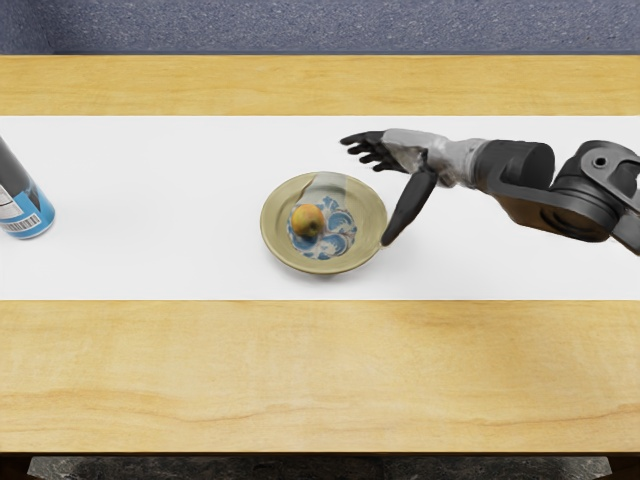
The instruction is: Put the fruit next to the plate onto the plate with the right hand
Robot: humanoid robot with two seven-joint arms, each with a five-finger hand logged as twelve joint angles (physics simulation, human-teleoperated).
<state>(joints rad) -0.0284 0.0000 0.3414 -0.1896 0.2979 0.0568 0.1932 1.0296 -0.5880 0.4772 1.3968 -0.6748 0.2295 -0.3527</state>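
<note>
The small round yellow-red fruit [308,221] sits in the middle of the tan-rimmed ceramic plate [272,215] with a blue-and-white patterned centre. Just right of the plate, the grey-and-black right hand [400,160] is spread wide and holds nothing, with one long dark finger [404,210] pointing down to the plate's right rim. The plate rests on a white strip [150,200] across the light wooden table [300,370]. A blue-and-white can [22,205] lies at the far left edge.
</note>
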